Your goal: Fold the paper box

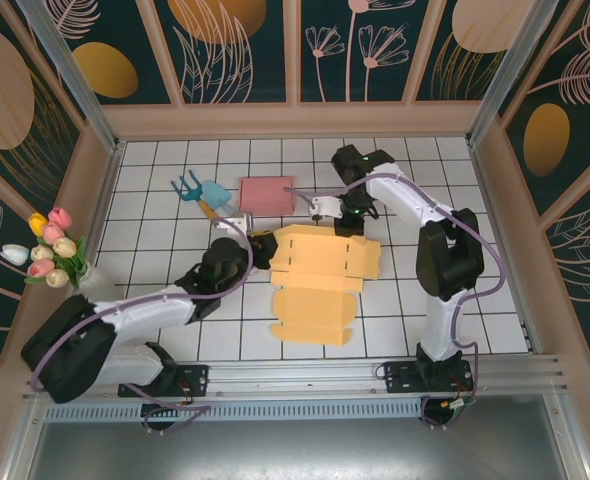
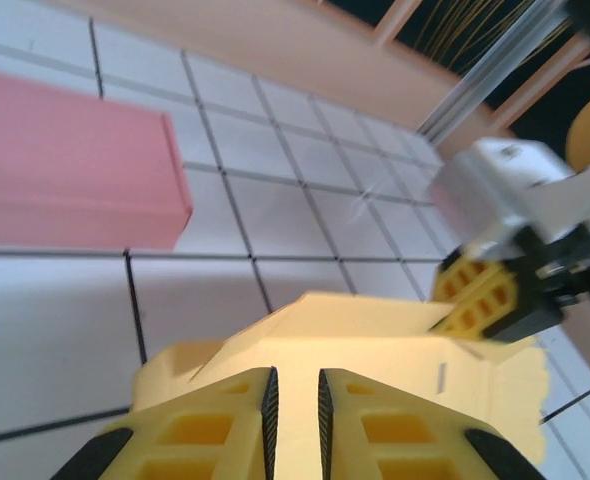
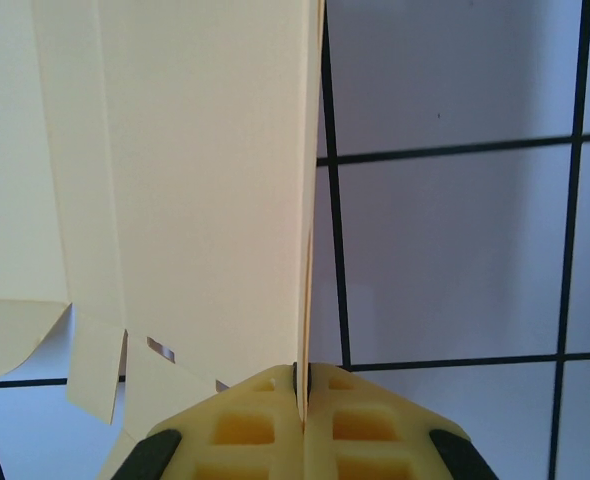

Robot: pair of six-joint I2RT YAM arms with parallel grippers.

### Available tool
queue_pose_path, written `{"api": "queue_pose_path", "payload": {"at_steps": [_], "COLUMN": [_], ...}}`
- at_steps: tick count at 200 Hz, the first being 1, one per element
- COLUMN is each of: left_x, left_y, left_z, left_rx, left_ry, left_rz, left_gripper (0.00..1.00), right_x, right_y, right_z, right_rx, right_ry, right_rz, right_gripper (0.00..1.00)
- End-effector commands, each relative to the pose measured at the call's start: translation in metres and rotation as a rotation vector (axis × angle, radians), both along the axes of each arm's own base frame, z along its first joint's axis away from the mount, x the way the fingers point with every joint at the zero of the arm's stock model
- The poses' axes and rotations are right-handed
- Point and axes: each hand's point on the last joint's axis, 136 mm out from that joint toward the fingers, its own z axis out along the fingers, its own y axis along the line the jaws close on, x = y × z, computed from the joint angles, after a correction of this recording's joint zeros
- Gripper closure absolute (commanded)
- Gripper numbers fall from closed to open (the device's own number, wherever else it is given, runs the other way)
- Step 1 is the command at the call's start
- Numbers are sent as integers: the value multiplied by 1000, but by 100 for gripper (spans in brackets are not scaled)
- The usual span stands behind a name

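Observation:
The yellow paper box lies partly flat in the middle of the tiled table, its far panel raised. My left gripper sits at the box's left edge. In the left wrist view its fingers stand a narrow gap apart over a raised panel of the box, and nothing is plainly pinched between them. My right gripper is at the box's far edge. In the right wrist view it is shut on the thin edge of an upright sheet of the box. It also shows beyond the box in the left wrist view.
A pink flat box lies just behind the paper box. A small blue object sits to its left. A vase of tulips stands at the left wall. Wooden walls ring the table.

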Motion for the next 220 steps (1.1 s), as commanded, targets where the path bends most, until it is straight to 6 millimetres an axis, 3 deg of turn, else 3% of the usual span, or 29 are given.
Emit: {"api": "queue_pose_path", "payload": {"at_steps": [1,33,67,109,157,170,178,220], "left_x": [13,20,26,37,47,48,46,32], "left_y": [-10,-33,-44,-36,-30,-37,-42,-81], "left_z": [2,-10,-28,-57,-69,-63,-74,-66], "left_rx": [-36,-49,-60,36,109,96,105,12], "left_ry": [40,96,139,166,167,154,170,175], "left_rz": [31,-24,-32,34,81,52,22,-182], "left_gripper": [78,78,78,78,77,77,77,78], "right_x": [-8,-5,-7,-12,-14,-14,-14,-7], "right_y": [-4,-9,-10,-13,-11,-11,-10,-8], "right_z": [-11,-24,-45,-52,-51,-50,-49,-42], "right_rx": [33,43,38,78,107,114,120,149], "right_ry": [65,72,87,89,71,64,55,-3], "right_rz": [-21,-30,-35,-28,-18,-18,-18,-32], "right_gripper": [100,100,100,100,100,100,100,100]}}
